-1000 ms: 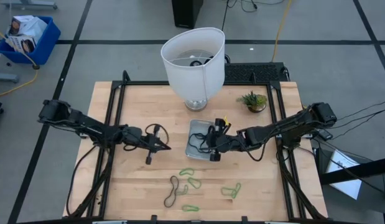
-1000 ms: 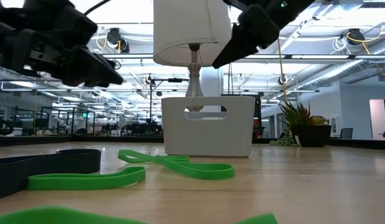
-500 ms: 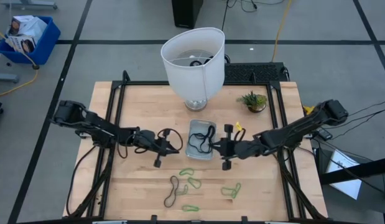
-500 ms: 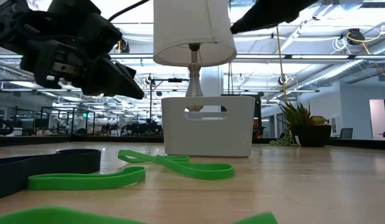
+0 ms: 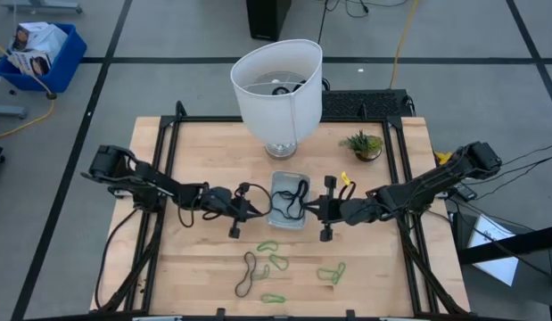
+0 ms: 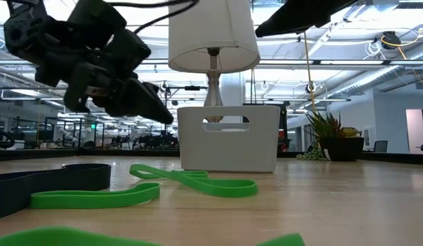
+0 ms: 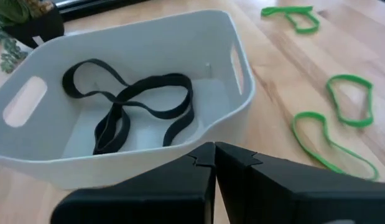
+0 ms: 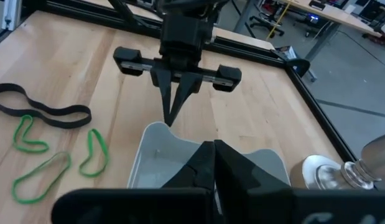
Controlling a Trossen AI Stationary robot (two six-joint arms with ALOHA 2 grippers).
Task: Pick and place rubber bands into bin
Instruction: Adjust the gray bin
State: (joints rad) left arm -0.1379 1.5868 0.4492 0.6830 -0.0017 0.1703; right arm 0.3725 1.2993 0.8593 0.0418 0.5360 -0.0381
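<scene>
You get bright, even overhead light with only soft shadows on the table (image 5: 204, 152). In the low view, ceiling lights glare and the nearest green bands (image 6: 95, 199) blur.

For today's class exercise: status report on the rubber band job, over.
Both end effectors, left and right, shut, flanking bin. Black rubber bands inside. Green bands remain on table. Nothing obstructing.

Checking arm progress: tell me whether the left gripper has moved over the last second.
Yes. The left gripper has moved rightward, closer to the white plastic bin.

No legible text or labels anywhere.
</scene>
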